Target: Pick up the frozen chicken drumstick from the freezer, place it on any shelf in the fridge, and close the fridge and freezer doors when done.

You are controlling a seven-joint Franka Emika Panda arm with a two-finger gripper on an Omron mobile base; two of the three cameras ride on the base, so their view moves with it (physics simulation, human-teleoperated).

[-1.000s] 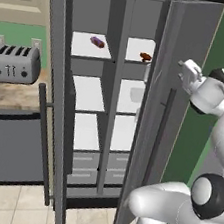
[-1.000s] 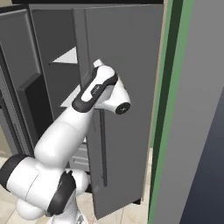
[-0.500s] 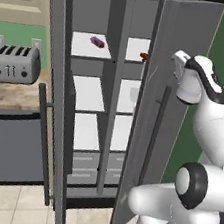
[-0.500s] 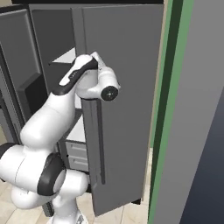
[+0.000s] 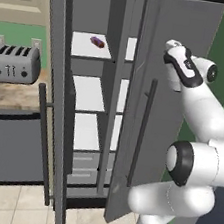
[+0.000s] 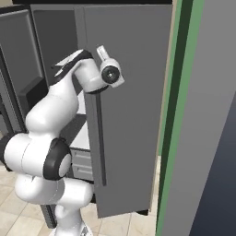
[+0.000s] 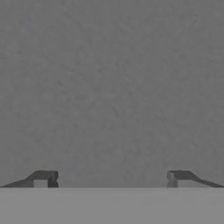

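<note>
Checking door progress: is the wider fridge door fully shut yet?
No. The fridge door stands partly ajar, its edge swung out from the cabinet, with white shelves visible past it; the gripper faces its grey surface.

Grey freezer door (image 5: pixel 55 101) wide open, fridge door (image 5: pixel 172 92) half-closed, white shelves (image 5: pixel 89 93) inside.

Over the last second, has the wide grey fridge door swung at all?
Yes. The wide grey fridge door has swung toward closed, now covering more of the white shelves in the left base view.
</note>
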